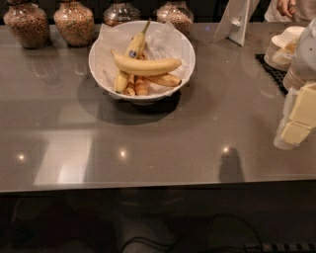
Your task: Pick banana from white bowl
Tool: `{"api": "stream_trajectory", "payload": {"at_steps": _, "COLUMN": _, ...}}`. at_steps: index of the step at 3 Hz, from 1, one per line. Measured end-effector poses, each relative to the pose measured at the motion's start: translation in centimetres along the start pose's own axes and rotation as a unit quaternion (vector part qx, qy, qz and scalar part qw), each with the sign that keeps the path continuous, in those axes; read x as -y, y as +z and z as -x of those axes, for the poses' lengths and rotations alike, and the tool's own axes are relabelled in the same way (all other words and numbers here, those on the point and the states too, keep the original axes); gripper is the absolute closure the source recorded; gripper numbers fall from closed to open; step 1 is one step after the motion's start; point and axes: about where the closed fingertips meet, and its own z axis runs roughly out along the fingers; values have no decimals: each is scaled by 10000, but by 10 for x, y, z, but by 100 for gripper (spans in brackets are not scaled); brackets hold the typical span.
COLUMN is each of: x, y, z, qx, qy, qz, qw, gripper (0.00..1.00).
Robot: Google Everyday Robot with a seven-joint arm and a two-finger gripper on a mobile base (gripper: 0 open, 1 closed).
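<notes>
The banana (pixel 145 65) is large, bright yellow and curved. It lies crosswise on top of the other fruit in the white bowl (pixel 100 74), which is lined with crinkled white paper and stands at the back middle of the counter. A slimmer banana with a blue sticker (pixel 134 48) lies under it, its stem pointing to the back. Small brown-spotted bananas (pixel 165 79) lie beneath. My gripper (pixel 299 120) is at the right edge of the view, well to the right of the bowl and nearer the front. It is open and empty, with cream pads showing.
Several glass jars of grain (pixel 27 22) line the back edge. A white sign stand (pixel 237 20) is at the back right. Stacked cream bowls (pixel 284 47) sit on a black mat (pixel 270 69) at the right. A person's hand (pixel 291 7) shows at the top right.
</notes>
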Motion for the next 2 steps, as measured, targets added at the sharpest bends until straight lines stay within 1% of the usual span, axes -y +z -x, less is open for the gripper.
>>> {"api": "stream_trajectory", "payload": {"at_steps": 1, "x": 0, "y": 0, "z": 0, "qx": 0, "qy": 0, "qz": 0, "qw": 10000, "gripper": 0}}
{"api": "stream_trajectory", "payload": {"at_steps": 2, "x": 3, "y": -2, "z": 9, "qx": 244, "qy": -31, "qz": -131, "qw": 9996, "gripper": 0}}
